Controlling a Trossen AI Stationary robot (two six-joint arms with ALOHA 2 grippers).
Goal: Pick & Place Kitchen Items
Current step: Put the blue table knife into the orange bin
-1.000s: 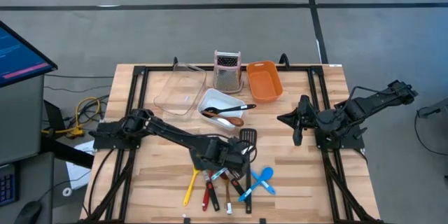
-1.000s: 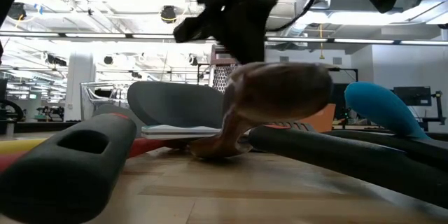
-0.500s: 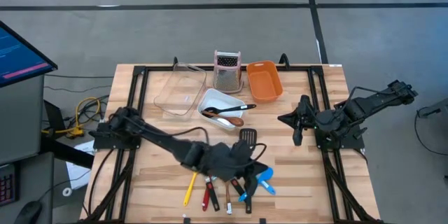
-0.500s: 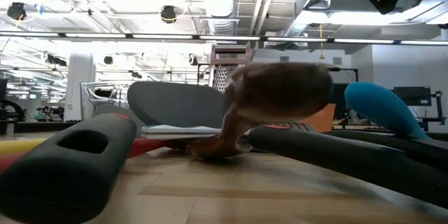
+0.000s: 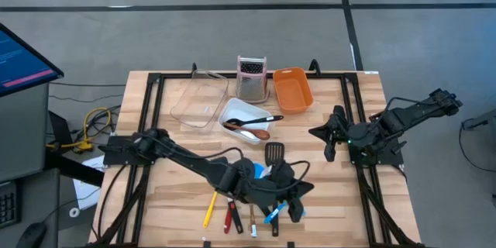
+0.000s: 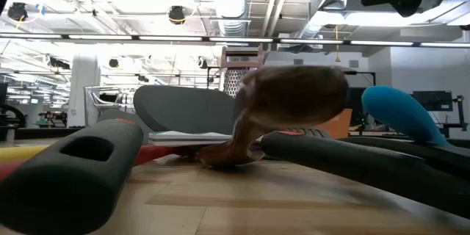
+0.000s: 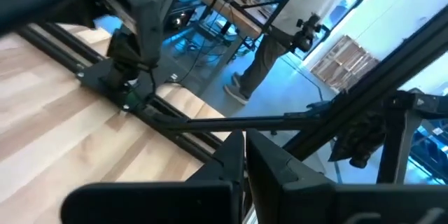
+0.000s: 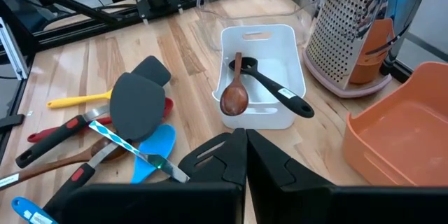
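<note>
Moved: left gripper (image 5: 297,201) has risen and swung to the right, over the blue spoons (image 5: 288,198).
Jaws: both pairs pressed together, holding nothing.
Hidden: left arm covers part of the utensil pile (image 5: 240,205).
Right gripper (image 5: 328,141): parked right.
Right wrist and high: wooden spoon (image 8: 235,91) in white tub (image 8: 260,74).

Mixed utensils (image 5: 252,201) lie clustered on table's front.
</note>
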